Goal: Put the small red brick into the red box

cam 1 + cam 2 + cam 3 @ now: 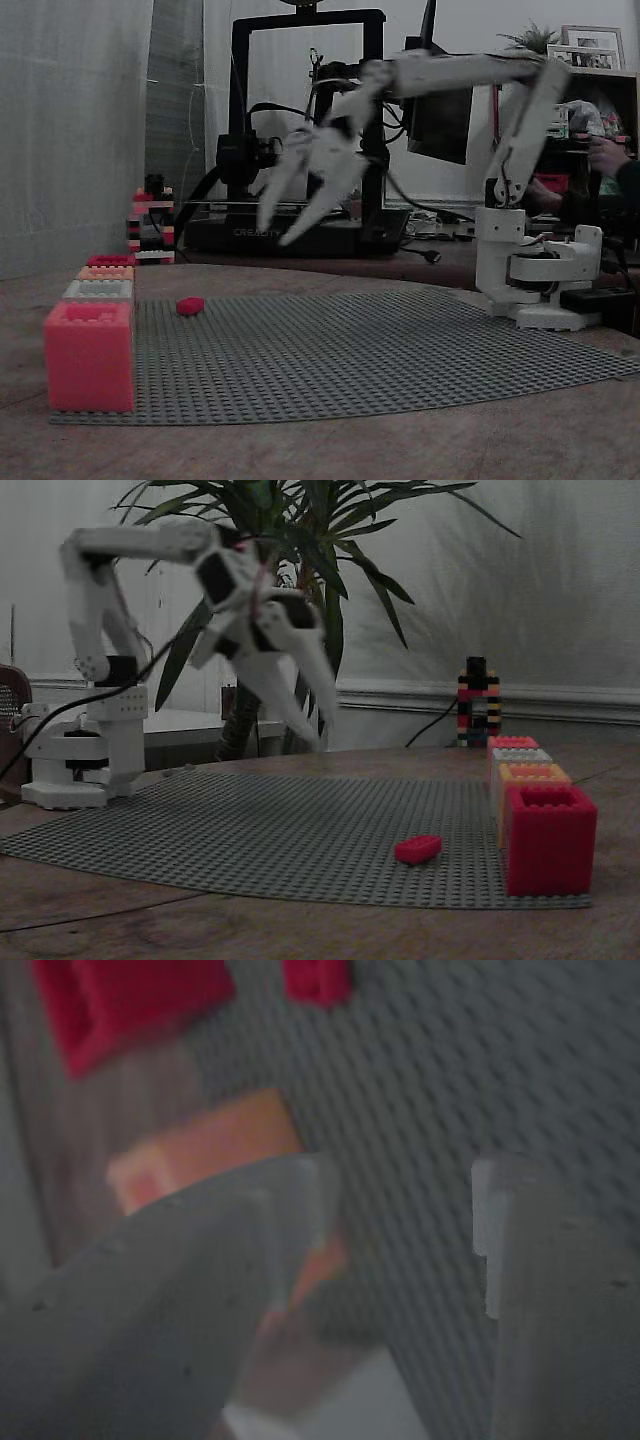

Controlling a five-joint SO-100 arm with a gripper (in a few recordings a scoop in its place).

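Grey studded mat carries the small red brick near its box-lined edge, just beside the red box. Low above the table, the gripper moves, barely open, empty; it should descend straight, straddling the brick.

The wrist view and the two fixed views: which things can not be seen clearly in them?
- Orange studded box: wrist view, lower part behind a blurred white gripper finger.
- Deep-red studded box: wrist view, cut by the top edge.
- Tiny red brick: fixed view, too small for its studs.
- Far boxes in the row: fixed view, hidden behind nearer ones.
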